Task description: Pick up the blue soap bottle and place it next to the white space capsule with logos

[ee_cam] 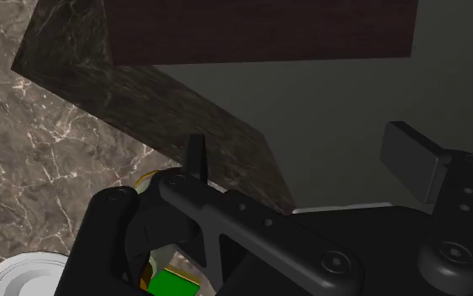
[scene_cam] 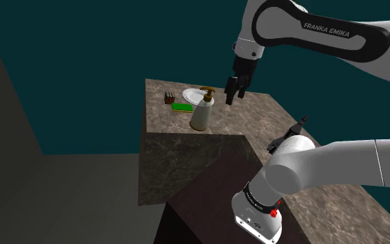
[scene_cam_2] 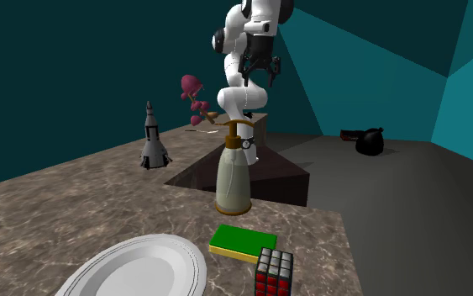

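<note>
Closest to the second exterior camera, on the marbled counter: white plate, colour-tiled cube and green sponge, with the soap bottle just behind them, pale-bodied with a brown pump, standing upright, long axis vertical, spout turned toward that view's left. Legible: "FRANKA EMIKA" along the white arm; markings on the grey rocket-like capsule, well apart from the bottle, too small to read. Black tool released, fingers spread, hovering high in the air, well above and back from the bottle's pump, without touching it.
</note>
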Controlling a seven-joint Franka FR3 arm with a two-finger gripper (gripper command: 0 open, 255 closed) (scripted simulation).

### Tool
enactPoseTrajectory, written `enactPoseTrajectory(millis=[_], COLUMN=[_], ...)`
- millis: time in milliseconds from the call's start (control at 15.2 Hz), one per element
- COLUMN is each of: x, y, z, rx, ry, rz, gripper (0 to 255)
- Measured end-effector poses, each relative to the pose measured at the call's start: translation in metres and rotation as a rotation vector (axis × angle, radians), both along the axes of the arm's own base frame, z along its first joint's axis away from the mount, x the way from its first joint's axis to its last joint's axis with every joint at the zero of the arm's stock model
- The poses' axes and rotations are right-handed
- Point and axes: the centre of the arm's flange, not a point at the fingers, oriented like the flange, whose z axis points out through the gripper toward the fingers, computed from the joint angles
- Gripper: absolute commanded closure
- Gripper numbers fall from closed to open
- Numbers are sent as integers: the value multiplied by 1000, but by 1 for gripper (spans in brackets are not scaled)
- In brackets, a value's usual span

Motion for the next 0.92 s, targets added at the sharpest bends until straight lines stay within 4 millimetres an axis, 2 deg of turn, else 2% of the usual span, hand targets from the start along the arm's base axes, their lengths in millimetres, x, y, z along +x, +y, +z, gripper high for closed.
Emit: enactPoseTrajectory(millis=[132,396,792,924], x=[2,27,77,95], y=[-5,-35,-88,-104], z=[-2,-19,-40,-53], rx=[2,17,41,49], ry=[-4,-35,-90,-107], rz=[6,52,131,157], gripper=[0,0,0,0])
